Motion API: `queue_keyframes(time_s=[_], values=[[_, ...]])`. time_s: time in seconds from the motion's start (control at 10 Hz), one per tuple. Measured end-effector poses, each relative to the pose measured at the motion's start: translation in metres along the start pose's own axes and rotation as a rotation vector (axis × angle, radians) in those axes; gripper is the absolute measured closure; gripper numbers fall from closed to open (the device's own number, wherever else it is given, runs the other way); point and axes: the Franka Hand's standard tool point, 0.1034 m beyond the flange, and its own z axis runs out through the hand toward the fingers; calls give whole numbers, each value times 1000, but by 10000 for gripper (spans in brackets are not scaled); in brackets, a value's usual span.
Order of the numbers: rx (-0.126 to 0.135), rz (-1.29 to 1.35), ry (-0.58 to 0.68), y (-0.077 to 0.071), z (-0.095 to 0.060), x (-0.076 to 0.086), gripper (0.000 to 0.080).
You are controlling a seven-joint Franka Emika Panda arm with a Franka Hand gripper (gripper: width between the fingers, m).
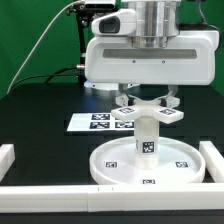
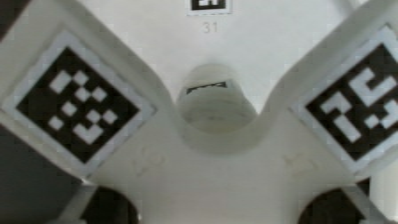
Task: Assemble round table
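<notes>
The round disc (image 1: 110,168) lies flat near the table's front. The short cylinder leg (image 1: 147,140) stands upright on its middle, a tag facing the camera. The cross-shaped foot piece (image 1: 145,114) sits level on top of the leg, with tags on its arms. My gripper (image 1: 146,104) comes straight down onto it, and its fingers hold the piece from both sides. In the wrist view the foot piece (image 2: 107,60) fills the frame with two tagged arms, and its round hub (image 2: 215,105) is in the middle. The dark fingertips (image 2: 111,207) bracket its white arm. The disc (image 2: 267,20) shows behind.
The marker board (image 1: 90,122) lies behind the disc, toward the exterior view's left. Long white border walls run along the left (image 1: 8,155), the front (image 1: 60,197) and the right (image 1: 214,160) of the disc. A green backdrop stands behind the table.
</notes>
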Motion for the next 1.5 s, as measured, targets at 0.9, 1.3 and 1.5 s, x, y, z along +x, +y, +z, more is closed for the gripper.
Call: queue_keyframes(time_s=[0.9, 1.3, 1.5], values=[[37, 579, 53, -7, 1, 5, 356], [93, 1058, 44, -6, 1, 5, 356], [93, 1051, 43, -6, 2, 4, 356]])
